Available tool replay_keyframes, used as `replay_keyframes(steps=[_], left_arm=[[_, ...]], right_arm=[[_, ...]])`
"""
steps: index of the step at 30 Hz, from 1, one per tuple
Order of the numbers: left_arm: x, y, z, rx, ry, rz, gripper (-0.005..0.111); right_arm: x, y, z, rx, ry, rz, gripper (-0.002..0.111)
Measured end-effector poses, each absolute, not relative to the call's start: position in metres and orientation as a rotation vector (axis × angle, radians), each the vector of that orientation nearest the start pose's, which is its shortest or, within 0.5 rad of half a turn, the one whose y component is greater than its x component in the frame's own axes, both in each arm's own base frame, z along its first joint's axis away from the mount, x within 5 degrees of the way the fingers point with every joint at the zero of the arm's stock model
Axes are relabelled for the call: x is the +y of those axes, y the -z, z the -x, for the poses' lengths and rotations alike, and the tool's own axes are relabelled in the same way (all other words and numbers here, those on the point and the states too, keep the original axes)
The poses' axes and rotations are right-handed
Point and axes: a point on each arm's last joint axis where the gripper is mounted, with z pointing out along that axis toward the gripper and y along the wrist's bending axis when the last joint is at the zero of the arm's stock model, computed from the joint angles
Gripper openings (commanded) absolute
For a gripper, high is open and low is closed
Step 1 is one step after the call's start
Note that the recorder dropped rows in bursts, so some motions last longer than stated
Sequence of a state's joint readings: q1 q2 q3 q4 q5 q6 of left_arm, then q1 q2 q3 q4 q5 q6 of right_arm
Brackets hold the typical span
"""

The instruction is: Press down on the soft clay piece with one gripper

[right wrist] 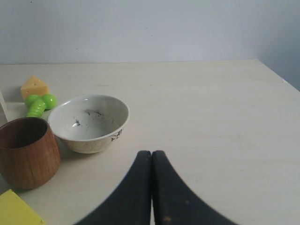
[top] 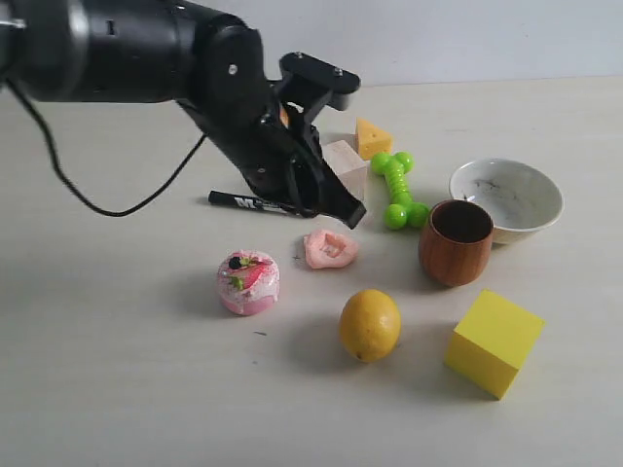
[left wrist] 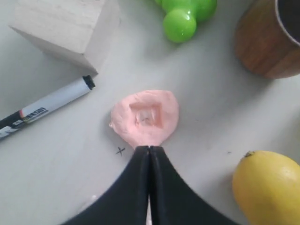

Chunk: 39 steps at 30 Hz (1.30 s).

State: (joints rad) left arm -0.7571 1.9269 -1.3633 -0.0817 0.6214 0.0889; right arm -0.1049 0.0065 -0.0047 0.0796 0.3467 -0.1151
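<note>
The soft clay piece [top: 330, 249] is a flattened salmon-pink lump with a square dent, lying on the table between the cake toy and the wooden cup. In the left wrist view the clay [left wrist: 145, 116] lies just beyond my fingertips. My left gripper [top: 352, 213] hangs above and slightly behind the clay, apart from it, fingers pressed together with nothing held; in its own view the left gripper [left wrist: 149, 148] is shut. My right gripper [right wrist: 151, 153] is shut and empty over bare table, out of the exterior view.
Around the clay stand a pink-and-white cake toy [top: 248, 282], a lemon [top: 370, 325], a wooden cup [top: 456, 241], a white bowl [top: 506, 197], a yellow cube [top: 494, 341], a green dumbbell toy [top: 397, 189], a wooden block [top: 345, 166], a cheese wedge [top: 372, 137] and a marker [top: 243, 202].
</note>
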Motion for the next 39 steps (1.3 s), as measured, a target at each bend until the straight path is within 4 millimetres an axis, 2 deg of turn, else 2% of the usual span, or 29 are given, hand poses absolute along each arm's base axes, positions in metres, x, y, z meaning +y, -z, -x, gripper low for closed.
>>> replay_keyframes(steps=[4, 8, 18, 23, 30, 34, 39], left_arm=[[-0.251, -0.222, -0.261, 2.370, 0.370, -0.900, 0.000], [-0.229, -0.240, -0.238, 2.282, 0.428, -0.805, 0.000], [-0.192, -0.292, -0.201, 2.076, 0.517, -0.712, 0.000], [-0.187, -0.304, -0.195, 2.035, 0.531, -0.701, 0.000], [-0.186, -0.305, -0.194, 2.019, 0.526, -0.705, 0.000], [-0.181, -0.309, -0.200, 1.971, 0.491, -0.702, 0.000], [-0.166, -0.310, -0.213, 1.972, 0.438, -0.639, 0.000]], right_arm=[[-0.003, -0.183, -0.054, 1.831, 0.077, -0.041, 0.000], [-0.003, -0.183, -0.054, 1.831, 0.077, -0.041, 0.000], [-0.003, -0.183, -0.054, 1.831, 0.077, -0.041, 0.000], [-0.003, -0.183, -0.054, 1.831, 0.077, -0.041, 0.000], [-0.003, -0.183, -0.054, 1.831, 0.077, -0.041, 0.000], [-0.003, -0.183, -0.054, 1.831, 0.077, -0.041, 0.000], [-0.003, -0.183, -0.054, 1.831, 0.077, -0.041, 0.000]])
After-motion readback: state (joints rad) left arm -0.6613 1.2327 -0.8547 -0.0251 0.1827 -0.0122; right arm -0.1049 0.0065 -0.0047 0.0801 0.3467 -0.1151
